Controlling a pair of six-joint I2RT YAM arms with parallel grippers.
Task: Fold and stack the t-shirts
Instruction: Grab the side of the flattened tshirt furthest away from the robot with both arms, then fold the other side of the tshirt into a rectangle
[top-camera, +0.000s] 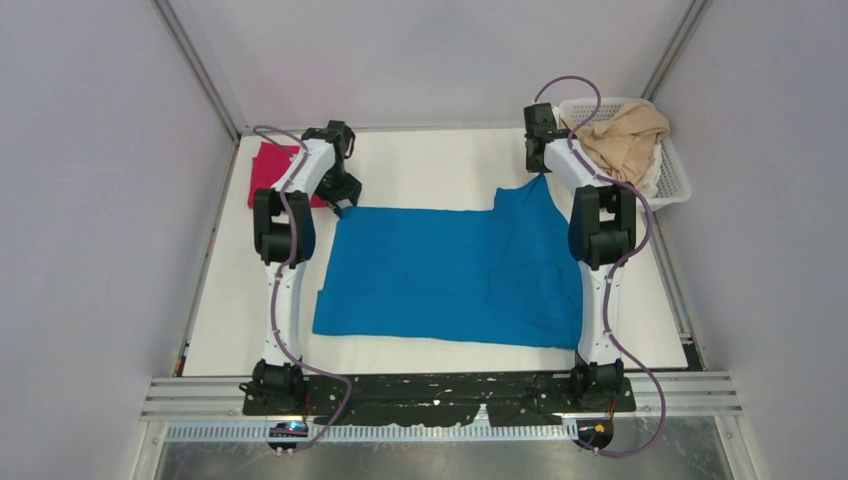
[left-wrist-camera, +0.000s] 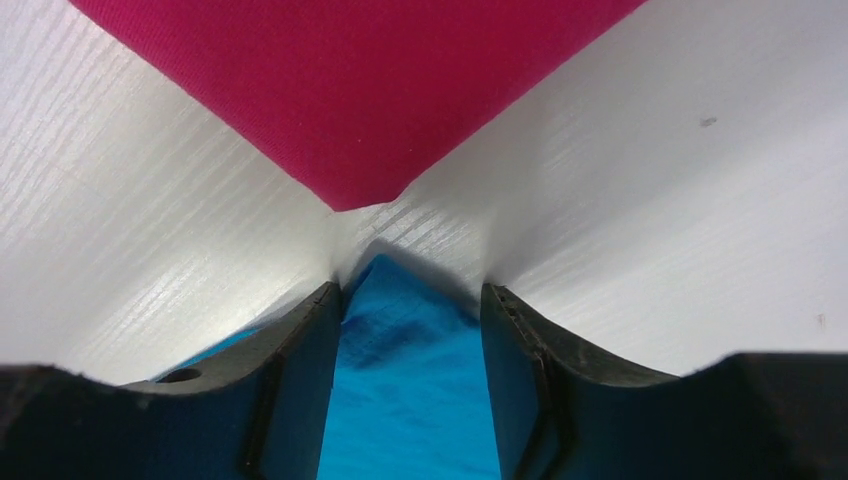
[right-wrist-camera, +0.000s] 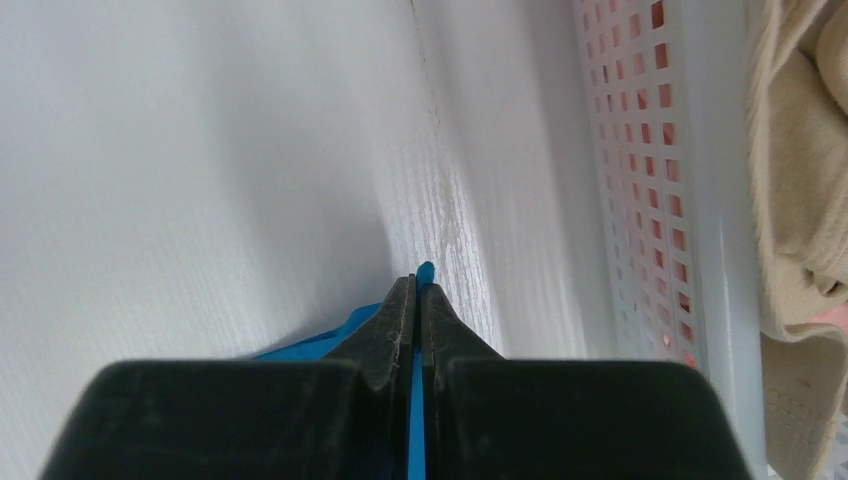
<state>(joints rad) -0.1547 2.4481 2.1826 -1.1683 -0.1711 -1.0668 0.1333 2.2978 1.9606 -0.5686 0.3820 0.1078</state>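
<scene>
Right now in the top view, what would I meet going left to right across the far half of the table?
red shirt → left claw → blue shirt → right claw → basket

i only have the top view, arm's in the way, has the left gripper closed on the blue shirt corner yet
observer: no. In the left wrist view the left gripper has its fingers apart, and the corner of the blue t-shirt lies between them unpinched.
operator: ok and the right one, can't see its fingers either
observer: the right gripper is shut on the blue cloth. The right wrist view shows the fingers pressed together, with a small blue tip poking out past them.
</scene>
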